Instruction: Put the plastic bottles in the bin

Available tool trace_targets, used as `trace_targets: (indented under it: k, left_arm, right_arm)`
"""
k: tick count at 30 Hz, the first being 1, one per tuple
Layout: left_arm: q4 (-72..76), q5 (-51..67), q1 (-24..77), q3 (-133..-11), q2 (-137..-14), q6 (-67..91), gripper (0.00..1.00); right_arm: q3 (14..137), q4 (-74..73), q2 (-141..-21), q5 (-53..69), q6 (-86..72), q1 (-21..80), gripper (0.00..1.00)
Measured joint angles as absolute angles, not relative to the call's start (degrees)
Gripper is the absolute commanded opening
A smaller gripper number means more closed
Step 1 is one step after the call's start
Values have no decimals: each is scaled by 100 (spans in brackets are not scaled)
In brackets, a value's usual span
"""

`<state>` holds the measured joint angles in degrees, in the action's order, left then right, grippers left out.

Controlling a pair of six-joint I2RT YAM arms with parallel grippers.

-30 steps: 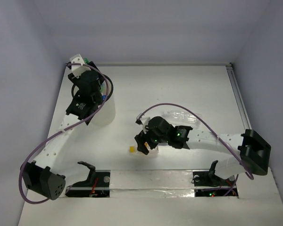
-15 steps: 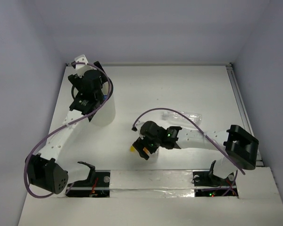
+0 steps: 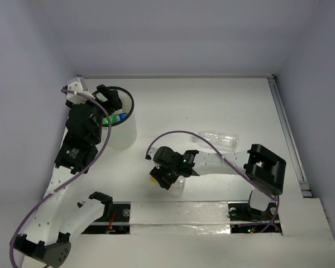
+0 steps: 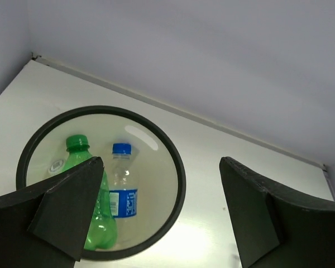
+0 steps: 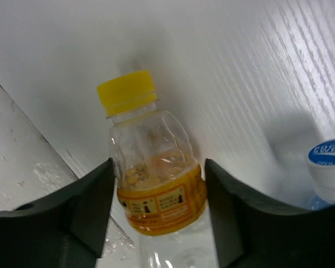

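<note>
The bin stands at the far left; in the left wrist view its black rim rings a green bottle and a clear blue-label bottle lying inside. My left gripper is open and empty above the bin's left side. My right gripper is closing on the orange-label bottle, which has a yellow cap and lies on the table. A plain clear bottle lies behind the right arm. A second blue-capped bottle lies just right of the right gripper.
A taped white strip runs along the near edge by the arm bases. The purple cable loops over the right arm. Walls close the table at the back and both sides, with a metal rail at the right.
My left arm moved a little higher over the bin, and the green bottle now lies in the bin. My right gripper moved down, onto the orange-label bottle.
</note>
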<state>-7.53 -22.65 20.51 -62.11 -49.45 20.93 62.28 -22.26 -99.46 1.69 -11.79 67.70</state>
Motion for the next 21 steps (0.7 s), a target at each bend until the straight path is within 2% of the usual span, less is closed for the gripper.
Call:
trace_targets:
  k: [5, 11, 16, 21]
  left_arm:
    - [-1022, -1911, 2051, -5990, -4510, 2088, 82]
    - [-1258, -1638, 2051, -5778, -3911, 2106, 82]
    - [-1498, -1605, 2051, -5767, -3374, 2130, 82]
    - [-1763, -1616, 2051, -5881, -2864, 2139, 81]
  right_arm:
    - [6348, -2303, -9988, 163, -1221, 6818, 48]
    - [6757, -2681, -9741, 167, -1240, 6827, 47]
    - [7957, -2897, -9314, 71, -1229, 6775, 46]
    - [9332, -2480, -9262, -5, -1339, 6383, 45]
